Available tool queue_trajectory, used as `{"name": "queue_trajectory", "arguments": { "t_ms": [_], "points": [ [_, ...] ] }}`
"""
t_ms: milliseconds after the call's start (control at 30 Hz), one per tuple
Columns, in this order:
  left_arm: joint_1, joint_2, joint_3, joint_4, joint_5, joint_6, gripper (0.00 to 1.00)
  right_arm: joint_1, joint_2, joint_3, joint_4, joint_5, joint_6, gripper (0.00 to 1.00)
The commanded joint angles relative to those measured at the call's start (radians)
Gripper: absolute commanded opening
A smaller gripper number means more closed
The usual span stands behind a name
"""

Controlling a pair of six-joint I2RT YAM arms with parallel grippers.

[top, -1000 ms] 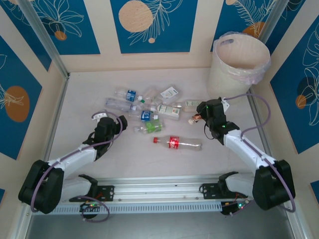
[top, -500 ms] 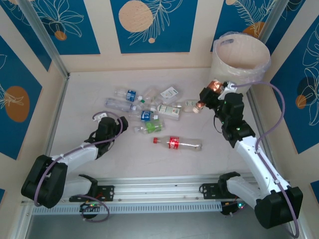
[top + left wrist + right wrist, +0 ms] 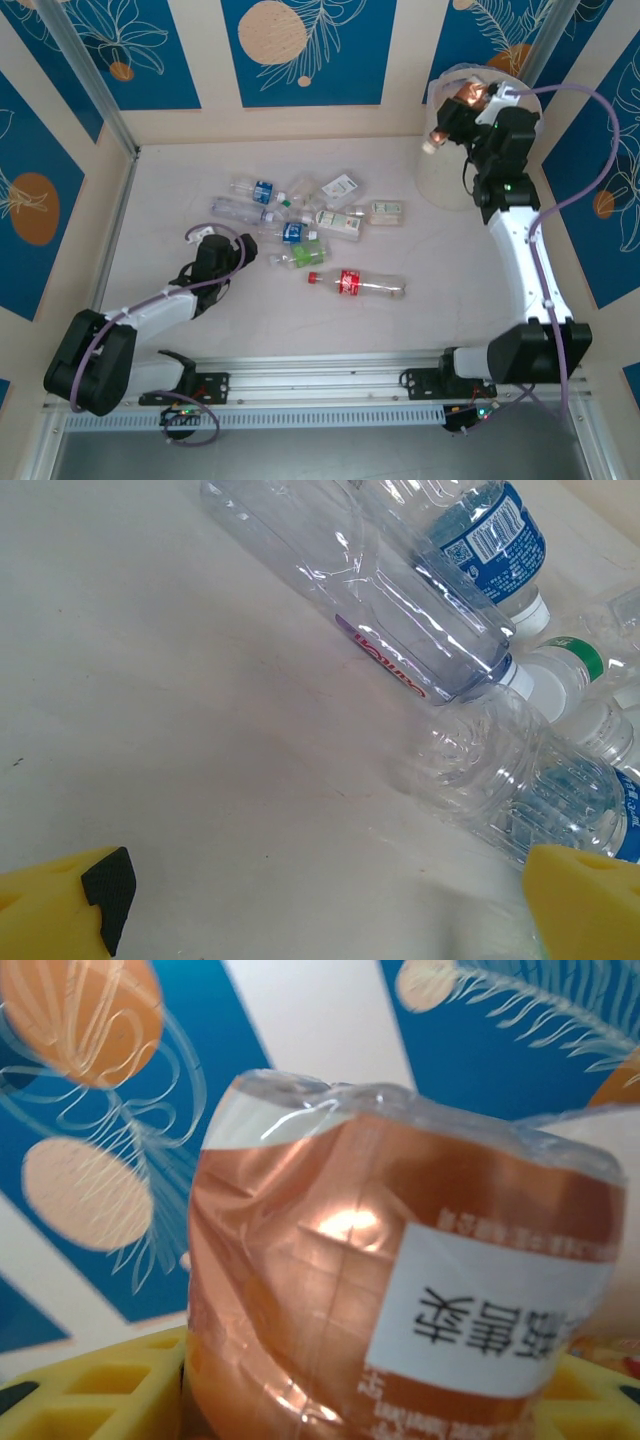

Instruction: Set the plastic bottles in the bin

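Lifted off the bench (image 3: 160, 200) in the last second, the right tool (image 3: 455, 112) hangs over the bin (image 3: 440, 180), clenched on an orange-labelled bottle (image 3: 390, 1280) (its label shiny and creased). The left tool (image 3: 203, 238) rests released beside the remaining bottles (image 3: 300, 215).

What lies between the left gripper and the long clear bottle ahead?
Bare table, as the left wrist view shows, separates the left gripper from that clear bottle.

Bottles (image 3: 300, 222) lie on table (image 3: 170, 200), left of bin (image 3: 440, 182).
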Motion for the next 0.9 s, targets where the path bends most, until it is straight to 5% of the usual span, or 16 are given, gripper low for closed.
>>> {"name": "queue_trajectory", "arguments": {
  "t_ms": [0, 200, 500, 800, 867],
  "points": [
    [0.019, -0.025, 0.004, -0.008, 0.006, -0.016, 1.0, -0.034, 0.081, 0.088, 0.029, 0.125, 0.054, 0.06],
    [0.022, -0.056, -0.018, -0.018, 0.0, -0.029, 1.0, -0.065, 0.253, 0.222, 0.043, 0.263, 0.126, 0.06],
    [0.029, -0.123, -0.058, -0.034, -0.037, -0.02, 1.0, -0.072, 0.422, 0.42, -0.106, 0.483, 0.023, 0.19],
    [0.036, -0.127, -0.067, -0.032, -0.045, -0.024, 1.0, -0.119, 0.641, 0.69, -0.302, 0.399, 0.193, 0.39],
    [0.037, -0.123, -0.069, -0.033, -0.043, -0.032, 1.0, -0.125, 0.697, 0.776, -0.354, 0.402, 0.29, 0.53]
  ]
}}
